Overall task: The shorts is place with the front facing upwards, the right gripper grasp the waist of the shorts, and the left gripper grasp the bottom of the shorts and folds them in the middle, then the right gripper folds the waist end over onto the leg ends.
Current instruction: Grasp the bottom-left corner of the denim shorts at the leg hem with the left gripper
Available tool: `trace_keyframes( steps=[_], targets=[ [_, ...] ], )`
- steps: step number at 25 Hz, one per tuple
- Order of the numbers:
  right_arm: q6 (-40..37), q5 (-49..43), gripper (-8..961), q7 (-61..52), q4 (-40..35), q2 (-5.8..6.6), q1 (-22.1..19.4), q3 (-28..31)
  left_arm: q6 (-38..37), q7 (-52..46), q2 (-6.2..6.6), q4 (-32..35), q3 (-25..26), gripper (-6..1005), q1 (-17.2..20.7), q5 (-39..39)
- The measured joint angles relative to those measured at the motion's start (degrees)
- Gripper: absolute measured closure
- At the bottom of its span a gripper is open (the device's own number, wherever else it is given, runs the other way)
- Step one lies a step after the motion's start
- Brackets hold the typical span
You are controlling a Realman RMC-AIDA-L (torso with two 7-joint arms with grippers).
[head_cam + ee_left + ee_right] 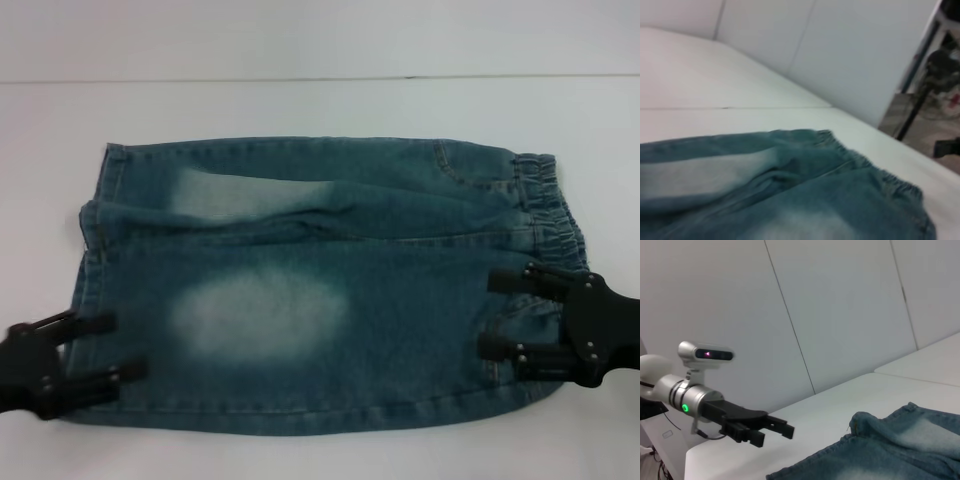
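The shorts (300,290) lie flat on the white table (300,105), blue-green denim with pale worn patches. Their gathered waist (548,205) points right and the leg ends (95,225) point left. My left gripper (112,348) is open at the near left corner, its fingers spread over the near leg's hem. Over at the near waist corner, my right gripper (492,315) is open above the fabric. The right wrist view shows the left gripper (775,434) open and holding nothing, just off the hem of the shorts (890,450). The left wrist view shows the shorts (805,195) with the elastic band at their far end.
The table's far edge meets a pale wall (300,40). Beyond the table's right end, the left wrist view shows dark stands and clutter (940,90). Bare table surface lies behind the shorts.
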State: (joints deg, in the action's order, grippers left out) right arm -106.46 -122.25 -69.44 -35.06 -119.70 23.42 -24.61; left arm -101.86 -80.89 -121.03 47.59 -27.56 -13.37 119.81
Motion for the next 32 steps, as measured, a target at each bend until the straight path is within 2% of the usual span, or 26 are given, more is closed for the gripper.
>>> trace_keyframes(
  steps=[4,12,32],
  targets=[
    [0.0,0.0,28,0.0,0.0,0.0,-0.1,0.0,-0.6,-1.0,0.27,3.1,3.5,125,1.8,3.1],
    [0.0,0.0,29,0.0,0.0,0.0,-0.1,-0.1,0.5,-3.2,1.07,4.0,7.5,126,1.7,11.2],
    [0.1,0.0,29,-0.1,0.0,0.0,-0.1,0.0,2.6,-5.7,0.89,4.2,6.5,126,0.0,17.3]
  ],
)
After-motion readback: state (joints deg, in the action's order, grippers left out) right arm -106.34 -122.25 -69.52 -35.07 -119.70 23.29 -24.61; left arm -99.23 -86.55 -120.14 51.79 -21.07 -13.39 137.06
